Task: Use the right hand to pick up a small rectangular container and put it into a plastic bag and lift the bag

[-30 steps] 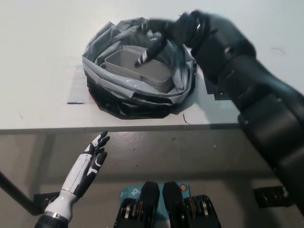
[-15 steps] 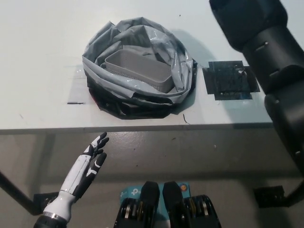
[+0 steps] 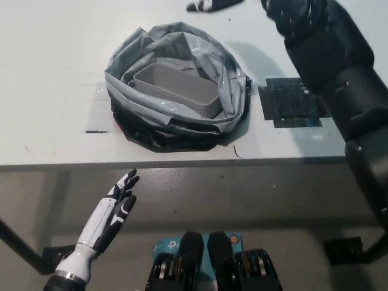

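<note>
A: Right hand point(image 3: 213, 5)?
B: At the frame's top edge, mostly cut off, can't tell its state. Container point(image 3: 176, 91) sits in the bag point(image 3: 177, 85) below it, on the white worktop point(image 3: 48, 73).
A: Left hand point(image 3: 115, 209)?
B: Open, empty, in front of the worktop's near edge.

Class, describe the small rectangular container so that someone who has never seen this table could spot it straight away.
Start at the white table and find the crumpled grey and black plastic bag near its front edge. The small rectangular container sits inside the bag's open mouth. It is the only rigid, straight-sided thing there: a pale grey box with finely textured walls, unlike the flat dark square patch lying to one side of the bag.
</note>
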